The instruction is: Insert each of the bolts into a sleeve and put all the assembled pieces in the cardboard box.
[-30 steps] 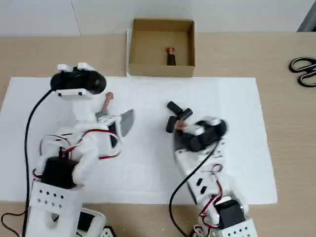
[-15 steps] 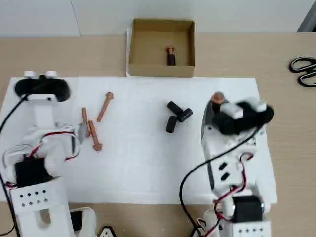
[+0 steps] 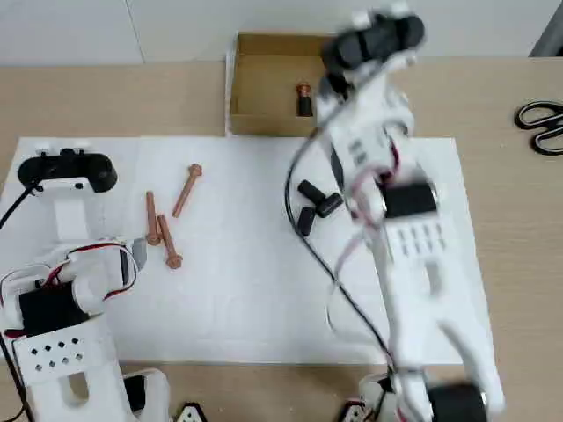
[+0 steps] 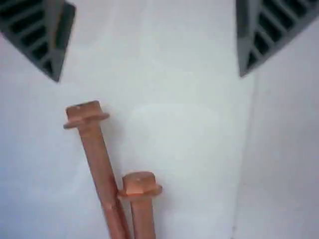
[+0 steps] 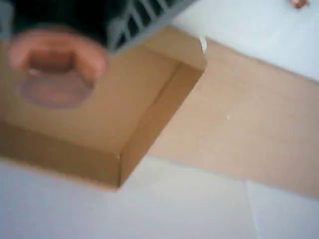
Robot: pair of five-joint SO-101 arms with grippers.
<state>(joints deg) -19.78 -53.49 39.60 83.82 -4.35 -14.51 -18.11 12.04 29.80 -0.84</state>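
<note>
Closure confirmed at right gripper (image 5: 65, 35): clamped on assembled piece (image 5: 55, 64), copper head toward wrist camera, long axis roughly in line with pincer, sleeve not made out. Hangs over floor of cardboard box (image 3: 233, 83), near its right wall; drop point directly beneath, so judged ready for release. Box location: far edge of white sheet (image 3: 255, 299), mid-worktop (image 3: 510, 220), one finished piece (image 3: 303, 98) inside. At left gripper (image 4: 147, 74), jaws wide apart, nothing held, above two copper bolts (image 4: 97, 164) near sheet's left edge. Beside them, third bolt (image 3: 187, 189); three black sleeves (image 3: 308, 207) at sheet centre, nearer right arm.
</note>
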